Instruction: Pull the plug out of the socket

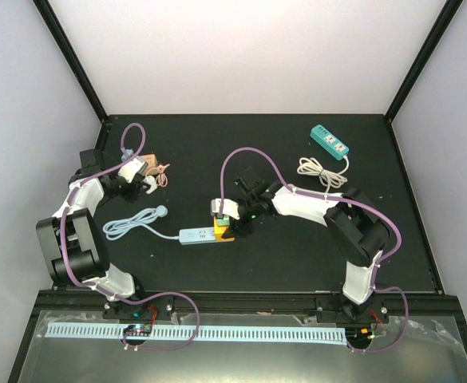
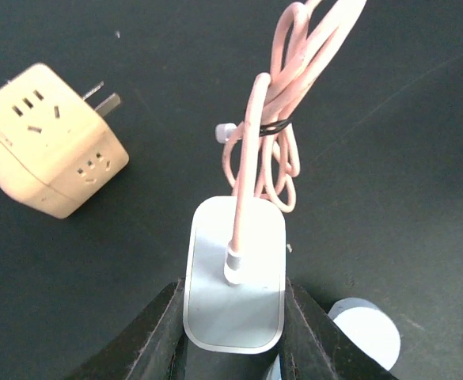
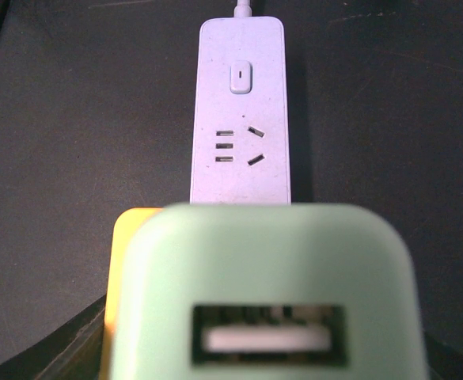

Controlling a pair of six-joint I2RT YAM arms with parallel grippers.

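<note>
Near edge of table (image 1: 297,255), mid-frame: right gripper (image 1: 227,214) looks clamped on the green plug (image 3: 267,285), which sits over a yellow block (image 3: 127,261) at the end of the white power strip (image 3: 243,95). Step in hand, by my read: grip made, pull not yet clearly done. Can't tell whether the prongs are out.

Next move likely needs a straight pull away from the strip's face. Nothing pins the strip, so it may lift w/ the plug.

Further back, left: left gripper (image 2: 235,324) is closed tight on a white charger (image 2: 235,293) trailing a bundled pink cable (image 2: 282,119), w/ a beige cube adapter (image 2: 49,150) lying apart on its side, pins sideways. Far right: teal strip (image 1: 330,141), well apart from the work.

Views differ. The right wrist cam shows the plug's USB slot plus the strip's switch and free outlet, but hides the seating. The top cam gives both arms and the layout, w/ no fine detail. Only the left wrist cam shows the grip on the charger.
</note>
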